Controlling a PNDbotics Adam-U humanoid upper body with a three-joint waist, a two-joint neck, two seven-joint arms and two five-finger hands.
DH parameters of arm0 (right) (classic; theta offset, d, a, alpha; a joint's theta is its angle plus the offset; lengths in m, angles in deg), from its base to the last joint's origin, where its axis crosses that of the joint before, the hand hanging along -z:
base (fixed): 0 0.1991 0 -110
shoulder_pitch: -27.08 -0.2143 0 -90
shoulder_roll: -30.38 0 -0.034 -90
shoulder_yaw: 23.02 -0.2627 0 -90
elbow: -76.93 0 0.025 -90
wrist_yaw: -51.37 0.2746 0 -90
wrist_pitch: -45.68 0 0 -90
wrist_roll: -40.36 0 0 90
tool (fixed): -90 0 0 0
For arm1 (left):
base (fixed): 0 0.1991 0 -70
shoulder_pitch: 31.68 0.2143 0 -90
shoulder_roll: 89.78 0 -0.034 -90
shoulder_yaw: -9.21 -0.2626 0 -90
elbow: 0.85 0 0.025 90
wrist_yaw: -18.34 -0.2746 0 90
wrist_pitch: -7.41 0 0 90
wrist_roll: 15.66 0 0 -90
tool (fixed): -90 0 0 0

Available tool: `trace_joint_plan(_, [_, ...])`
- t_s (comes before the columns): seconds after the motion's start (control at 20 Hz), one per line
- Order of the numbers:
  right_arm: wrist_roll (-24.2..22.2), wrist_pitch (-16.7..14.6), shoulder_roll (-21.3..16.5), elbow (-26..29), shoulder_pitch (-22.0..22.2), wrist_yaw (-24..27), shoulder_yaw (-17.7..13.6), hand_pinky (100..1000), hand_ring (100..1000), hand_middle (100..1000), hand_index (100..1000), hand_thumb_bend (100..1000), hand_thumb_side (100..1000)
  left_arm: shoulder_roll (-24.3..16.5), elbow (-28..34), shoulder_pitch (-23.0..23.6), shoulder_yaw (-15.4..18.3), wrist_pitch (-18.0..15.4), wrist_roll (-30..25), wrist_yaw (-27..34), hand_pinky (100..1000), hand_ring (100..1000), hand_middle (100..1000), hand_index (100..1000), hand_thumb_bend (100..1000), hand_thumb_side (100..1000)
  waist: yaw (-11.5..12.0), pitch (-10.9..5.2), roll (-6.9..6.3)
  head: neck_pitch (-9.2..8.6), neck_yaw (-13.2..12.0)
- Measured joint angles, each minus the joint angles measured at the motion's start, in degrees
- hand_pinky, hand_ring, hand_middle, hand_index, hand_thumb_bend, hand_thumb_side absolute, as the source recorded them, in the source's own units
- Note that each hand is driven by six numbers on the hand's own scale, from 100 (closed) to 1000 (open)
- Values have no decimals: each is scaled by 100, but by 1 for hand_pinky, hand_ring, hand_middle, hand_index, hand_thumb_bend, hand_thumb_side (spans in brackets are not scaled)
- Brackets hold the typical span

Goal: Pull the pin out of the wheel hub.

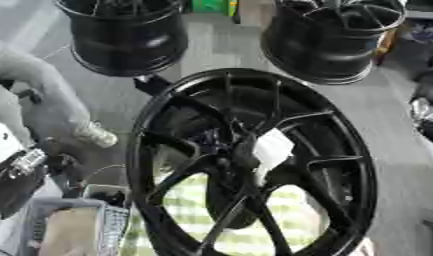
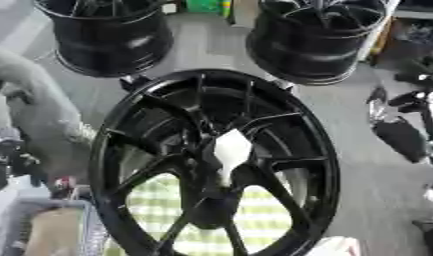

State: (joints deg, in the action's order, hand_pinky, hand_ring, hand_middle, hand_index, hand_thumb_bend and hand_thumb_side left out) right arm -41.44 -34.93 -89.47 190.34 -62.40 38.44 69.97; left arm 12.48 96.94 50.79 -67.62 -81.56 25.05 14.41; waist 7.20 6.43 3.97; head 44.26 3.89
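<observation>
A large black spoked wheel hub point(image 1: 254, 165) stands tilted in the middle, filling most of both views. At its centre, where the spokes meet, a white angular piece point(image 2: 230, 149) sticks out; I cannot make out its shape further. My left hand point(image 1: 20, 176), black with silver joints, shows at the lower left, apart from the rim and holding nothing that I can see. At the right edge my right hand point(image 2: 403, 112) hangs with straight dark fingers, well clear of the wheel. Neither hand touches the white piece.
Two more black wheels stand at the back, one left point(image 1: 123, 35) and one right point(image 1: 333, 37). A grey basket point(image 1: 37, 210) with a tan object sits at the lower left. A green-checked cloth point(image 2: 193, 200) shows through the spokes. A pale grey sleeve-like shape point(image 1: 44, 100) lies left.
</observation>
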Motion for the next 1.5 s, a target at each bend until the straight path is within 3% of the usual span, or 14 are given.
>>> trace_joint_plan(0.25, [-1356, -371, -901, 17, -678, 80, 374, 724, 686, 859, 982, 201, 509, -30, -1, -6, -29, -26, -28, -7, 577, 427, 576, 703, 100, 930, 47, 2, 13, 0, -7])
trace_joint_plan(0.5, [-2460, -556, -1261, 30, -1339, 90, 713, 747, 710, 880, 990, 258, 470, -40, -3, -34, -63, -57, -59, -7, 577, 429, 577, 703, 100, 929, 148, 38, 35, 0, 43])
trace_joint_plan(1.0, [-3884, -794, -1336, 49, -2055, -159, 1323, 783, 745, 908, 1000, 335, 306, -79, -6, -92, -103, -97, -109, -7, 577, 429, 577, 703, 100, 924, 286, 71, 72, 0, 98])
trace_joint_plan(1.5, [-4613, -753, -1057, 50, -2400, -502, 1722, 783, 737, 905, 991, 299, 341, -79, -7, -112, -134, -101, -153, -5, 577, 430, 578, 703, 100, 929, 375, 87, 65, 0, 141])
